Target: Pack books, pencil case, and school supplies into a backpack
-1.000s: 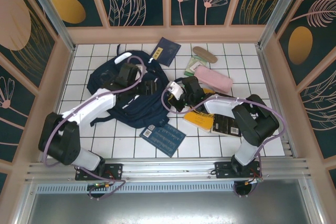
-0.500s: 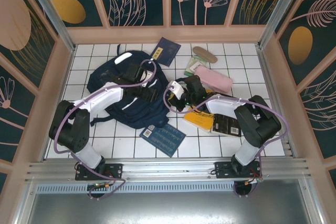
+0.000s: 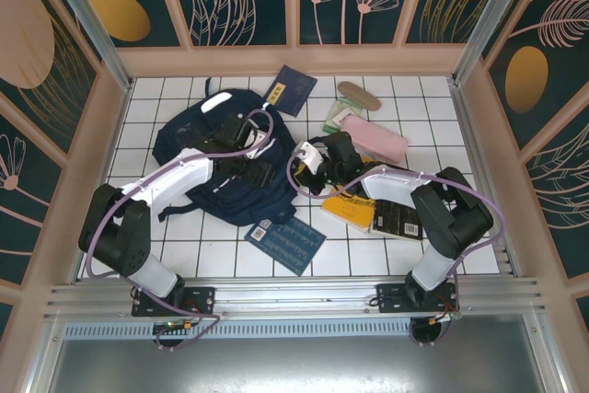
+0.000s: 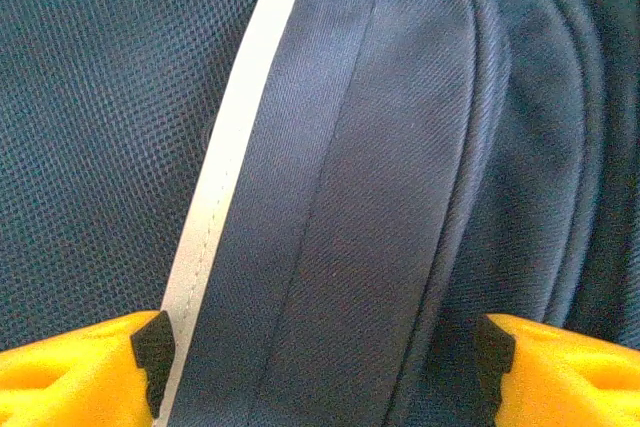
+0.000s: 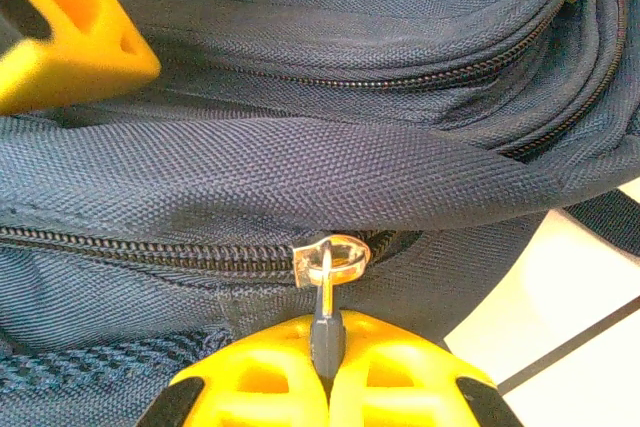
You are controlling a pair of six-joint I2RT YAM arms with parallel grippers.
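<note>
The navy backpack (image 3: pixel 207 158) lies at the left middle of the tiled table. My left gripper (image 4: pixel 323 357) hovers open just over its fabric beside the white stripe (image 4: pixel 235 137), with nothing between the pads. At the bag's right edge my right gripper (image 5: pixel 326 352) is shut on the zipper pull (image 5: pixel 322 312). The zipper slider (image 5: pixel 330 259) sits on a closed zip line. A navy booklet (image 3: pixel 291 90), a blue book (image 3: pixel 285 241), a yellow book (image 3: pixel 350 211) and a black book (image 3: pixel 398 218) lie around the bag. The pink pencil case (image 3: pixel 375 138), a tan oval piece (image 3: pixel 359 95) and a green pack (image 3: pixel 337 120) rest at the back right.
A yellow finger of the left gripper (image 5: pixel 70 27) shows close above the zip in the right wrist view. Both arms (image 3: pixel 175 177) reach over the bag from the near edge. Wooden walls (image 3: pixel 110 108) enclose the table on three sides.
My left gripper has moved nearer and lower over the backpack and its jaws have spread wider. The right gripper has stayed shut on the zipper pull, nearly still.
</note>
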